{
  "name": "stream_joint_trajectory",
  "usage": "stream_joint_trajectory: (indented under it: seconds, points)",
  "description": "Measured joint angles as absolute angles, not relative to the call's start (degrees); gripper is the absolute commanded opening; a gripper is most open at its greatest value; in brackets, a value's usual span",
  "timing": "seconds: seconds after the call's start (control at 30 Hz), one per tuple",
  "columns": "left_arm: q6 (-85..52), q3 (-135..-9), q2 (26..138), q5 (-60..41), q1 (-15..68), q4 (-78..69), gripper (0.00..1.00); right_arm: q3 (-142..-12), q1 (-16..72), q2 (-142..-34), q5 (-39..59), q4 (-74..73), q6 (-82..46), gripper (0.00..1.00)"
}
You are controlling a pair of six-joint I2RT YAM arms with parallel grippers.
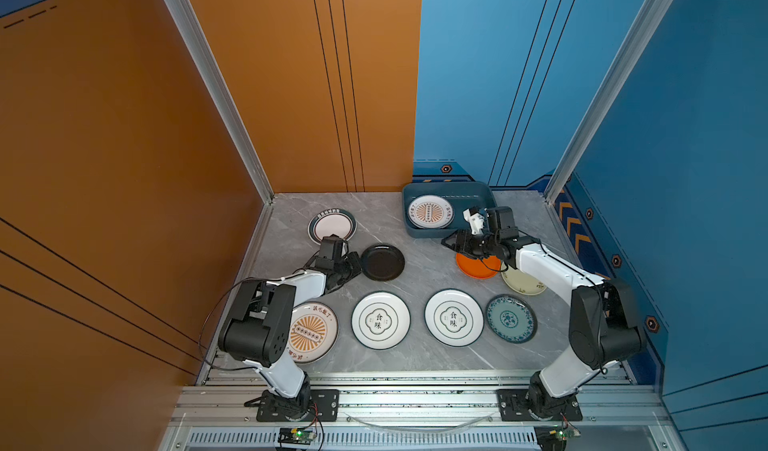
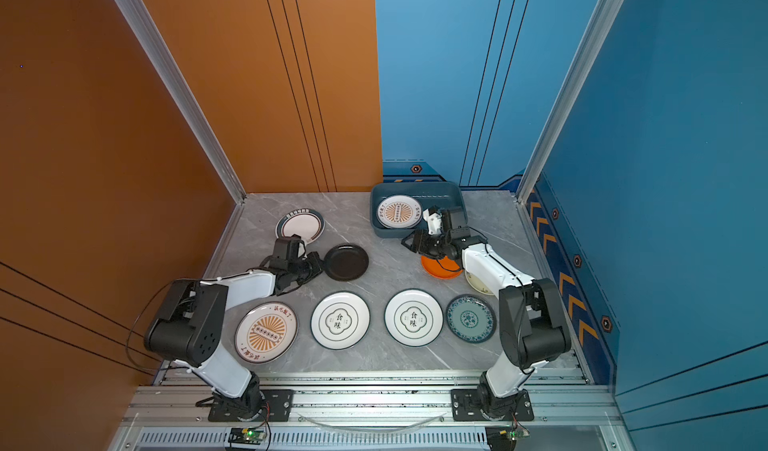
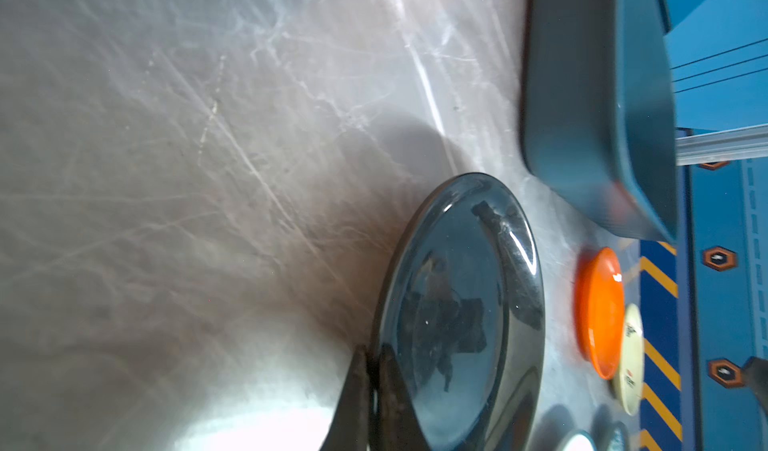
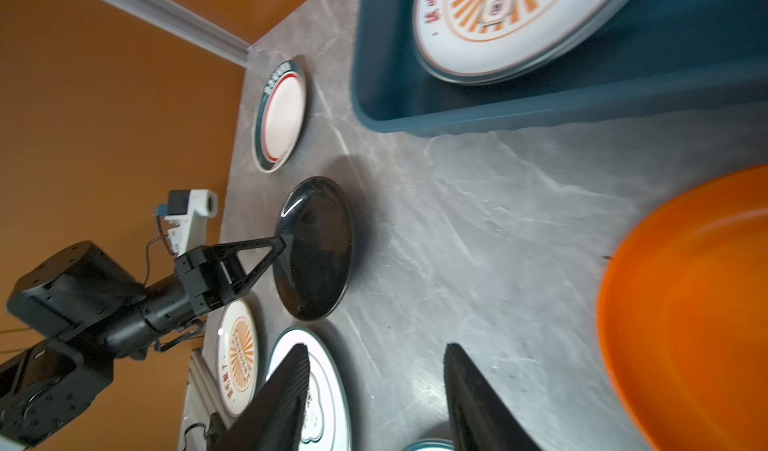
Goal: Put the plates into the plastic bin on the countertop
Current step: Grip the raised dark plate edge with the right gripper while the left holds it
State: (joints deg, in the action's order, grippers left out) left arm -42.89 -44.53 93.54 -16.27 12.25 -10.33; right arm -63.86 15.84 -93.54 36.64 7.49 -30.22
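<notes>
My left gripper [image 3: 374, 349] [image 1: 356, 264] is shut on the near rim of the black plate [image 1: 383, 262] [image 3: 461, 312] [image 4: 316, 249], left of the countertop's middle. One sunburst plate [image 1: 430, 212] [image 4: 511, 25] lies inside the plastic bin [image 1: 417, 232] [image 4: 374, 75] at the back. My right gripper [image 4: 376, 347] [image 1: 448, 242] hangs open and empty over bare countertop [image 1: 419, 270], just in front of the bin and beside the orange plate [image 1: 478, 268] [image 4: 685, 303].
On the countertop lie a dark-rimmed white plate [image 1: 332, 225], a cream plate [image 1: 524, 283], a teal floral plate [image 1: 511, 318], two green-emblem plates [image 1: 380, 320] [image 1: 454, 317] and a second sunburst plate [image 1: 314, 332]. Walls enclose the left, back and right.
</notes>
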Motion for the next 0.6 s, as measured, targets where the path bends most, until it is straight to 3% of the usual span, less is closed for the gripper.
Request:
stream_joint_trajectory:
  seconds: [0.23,0.6]
  points:
    - [-42.9,-45.9,90.7,-18.4,14.3,-7.5,0.00,-63.7,22.2,-93.6,39.6,3.0,-32.7,0.60]
    - [-42.9,-46.2,85.1,-18.7,15.1,-4.3,0.00,-63.7,24.3,-96.5,39.9,0.8,-34.8,0.61]
